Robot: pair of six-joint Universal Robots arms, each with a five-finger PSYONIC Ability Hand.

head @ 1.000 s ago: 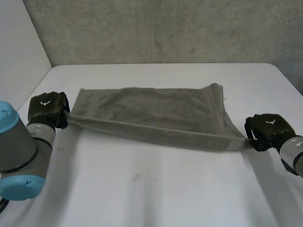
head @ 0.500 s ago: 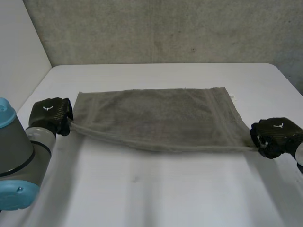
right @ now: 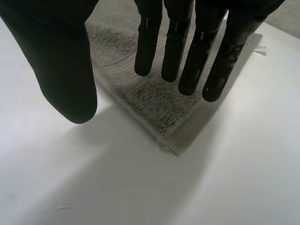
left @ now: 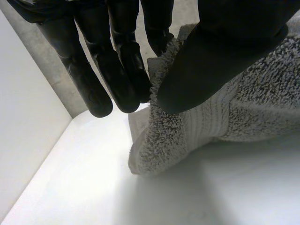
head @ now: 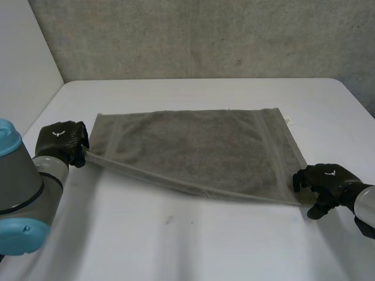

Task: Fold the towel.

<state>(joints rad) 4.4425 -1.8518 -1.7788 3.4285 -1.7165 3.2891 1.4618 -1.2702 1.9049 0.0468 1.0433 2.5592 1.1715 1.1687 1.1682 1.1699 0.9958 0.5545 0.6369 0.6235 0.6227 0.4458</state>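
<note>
We saw the grey towel point(head: 193, 146) lying mid-table, soft and limp. Our left hand point(head: 61, 142) pinched its near-left corner. Our right hand point(head: 325, 180) hung empty-fingered over the near-right corner, the likely next hold.

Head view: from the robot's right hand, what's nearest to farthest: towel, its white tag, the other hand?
1. towel, near corner beside the right hand.
2. white tag, at the towel's far right corner.
3. left hand, pinching the opposite end.
</note>
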